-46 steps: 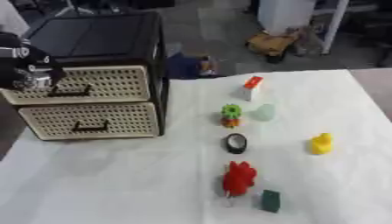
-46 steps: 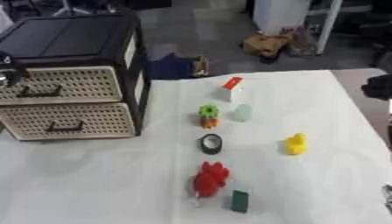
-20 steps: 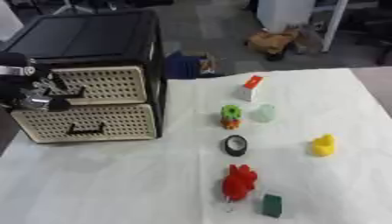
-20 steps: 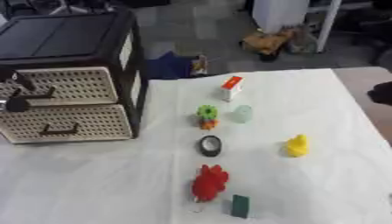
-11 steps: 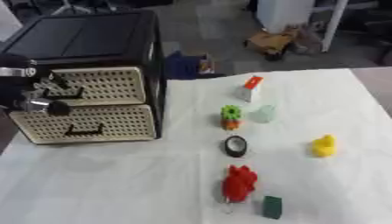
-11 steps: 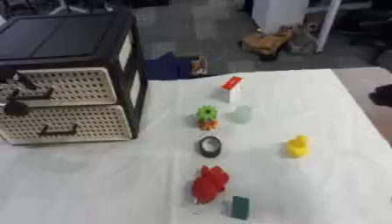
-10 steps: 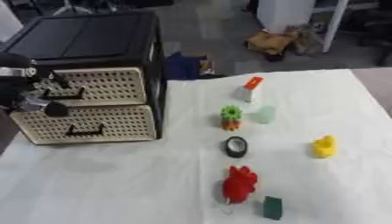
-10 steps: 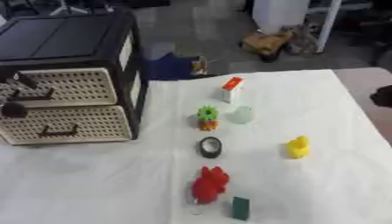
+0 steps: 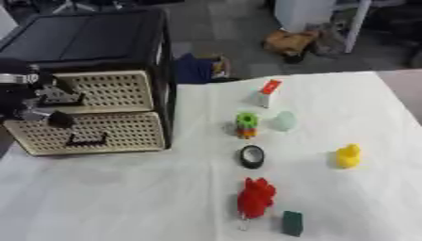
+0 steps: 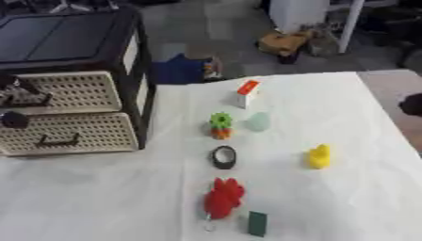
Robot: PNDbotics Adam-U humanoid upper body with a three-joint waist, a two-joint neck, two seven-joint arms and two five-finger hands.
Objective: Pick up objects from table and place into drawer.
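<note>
Over on the far left we've got the left hand [image 9: 33, 101] right up against the front of the drawer unit [image 9: 99, 70], at the handle of the upper drawer [image 9: 103, 92]; its fingers look curled around that handle, though it's dark and smeary there so we can't make out the contact exactly. The lower drawer [image 9: 95, 134] sits about flush with the upper one, with its own dark handle showing. The unit is black on top with cream perforated drawer fronts, parked on the left part of the white table [image 9: 124, 202]. Moving right, the objects are all lying out on the cloth, well apart from the drawers: a small white box with a red top [image 9: 265, 92] furthest back, then a green and orange toy [image 9: 246, 124] with a pale greenish cup-like thing [image 9: 284, 121] just beside it. Below those is a black roll of tape [image 9: 251, 156], then a red toy [image 9: 255, 197] with a dark green block [image 9: 292, 223] near its right side. Further right sits a yellow duck [image 9: 349, 155] on its own. At the right edge of the right eye view a dark blob [image 10: 410, 104] pokes in; we can't tell whether that's the right hand or how its fingers sit.
</note>
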